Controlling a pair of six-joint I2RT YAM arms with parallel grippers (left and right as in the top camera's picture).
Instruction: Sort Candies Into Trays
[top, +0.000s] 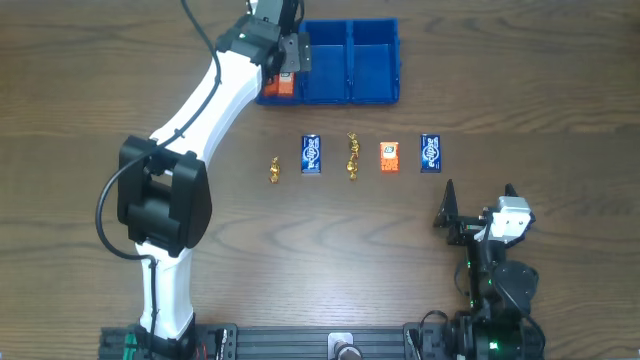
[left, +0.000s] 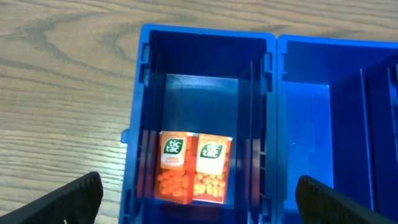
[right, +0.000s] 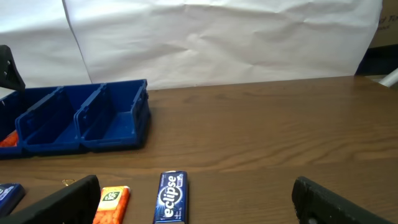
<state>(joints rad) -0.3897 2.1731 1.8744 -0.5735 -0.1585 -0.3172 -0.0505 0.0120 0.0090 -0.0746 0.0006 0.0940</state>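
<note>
Wooden tabletop (top: 560, 90), white sheet (right: 217, 37) hung behind it. Three blue trays sit side by side at the far edge. My left gripper (left: 199, 186) hangs over the left tray (left: 140, 93) with its jaws wide apart and nothing between them. Two orange mint boxes (left: 175, 165) stand side by side, touching, at the near end of that tray. The middle tray (top: 327, 60) and right tray (top: 375, 60) look bare as far as I can see into them. My right gripper (top: 478, 200) is raised near its base, jaws apart and holding nothing, well apart from the trays. Laid in a row on the table between arms and trays: a single gold-wrapped candy (top: 274, 171), a blue gum pack (top: 312, 154), a small cluster of gold candies (top: 352, 156), a third orange mint box (top: 389, 156) and a second blue gum pack (top: 431, 153). Progress estimate: roughly a third done, with two orange boxes sorted. Left to do, as I judge it: the last orange box into the left tray, then gum packs and gold candies each into a tray of their own. The small gold pieces will likely be the fiddliest pick.
</note>
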